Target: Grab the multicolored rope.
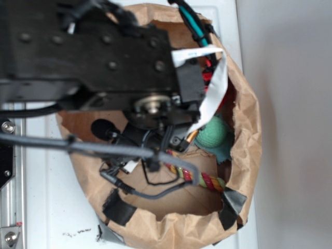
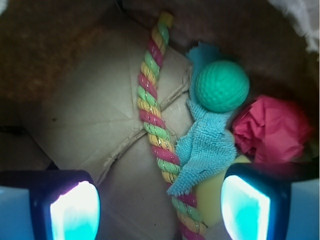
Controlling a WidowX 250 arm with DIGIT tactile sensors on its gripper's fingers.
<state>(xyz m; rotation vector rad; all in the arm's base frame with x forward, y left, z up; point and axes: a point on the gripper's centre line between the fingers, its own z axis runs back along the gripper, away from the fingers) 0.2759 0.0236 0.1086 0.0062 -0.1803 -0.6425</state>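
The multicolored rope (image 2: 152, 107), twisted from red, yellow and pale green strands, lies stretched along the brown paper floor of the bag. Its near end runs between my fingers. My gripper (image 2: 160, 210) is open, one glowing pad (image 2: 75, 212) on the left and the other (image 2: 245, 207) on the right, with the rope closer to the right pad and touching neither. In the exterior view a short piece of the rope (image 1: 199, 179) shows below the black arm; the gripper itself is hidden there.
A green dimpled ball (image 2: 221, 86) rests on a blue fuzzy cloth (image 2: 207, 145) just right of the rope. Crumpled red paper (image 2: 272, 130) and something yellow (image 2: 212, 200) lie by the right pad. The paper bag's walls (image 1: 249, 129) ring everything; grey cable (image 1: 104, 149) crosses it.
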